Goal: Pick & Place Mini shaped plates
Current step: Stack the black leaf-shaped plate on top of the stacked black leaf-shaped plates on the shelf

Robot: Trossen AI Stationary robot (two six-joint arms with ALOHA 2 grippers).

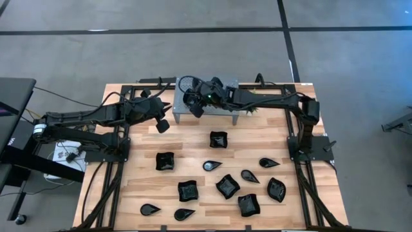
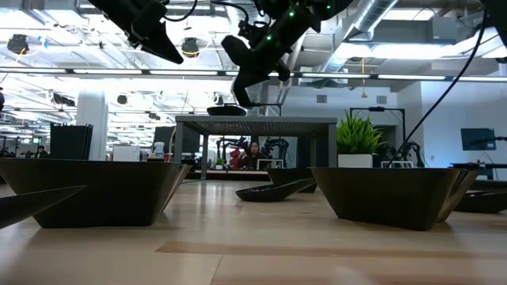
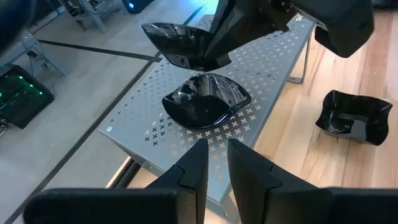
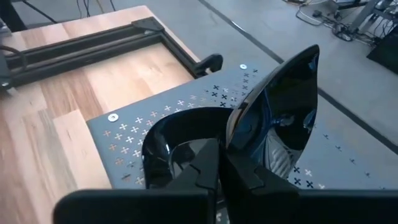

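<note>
Glossy black mini plates [image 1: 228, 186] w/ teardrop, wavy-square & rounded outlines lie scattered over the pale wood-plank table [image 1: 141, 187], and one rounded dish [image 3: 206, 102] sits on the grey perforated metal shelf [image 3: 267, 68] at the table's far edge. Right gripper [image 4: 222, 163] hangs over that shelf w/ fingers pinched tight on the rim of a teardrop plate [image 4: 287, 102], held tilted just above the resting dish, not touching it. Left gripper [image 3: 216, 163] hovers near the shelf's left edge, fingers a small gap apart & holding nothing, the dish just beyond its tips.
</note>
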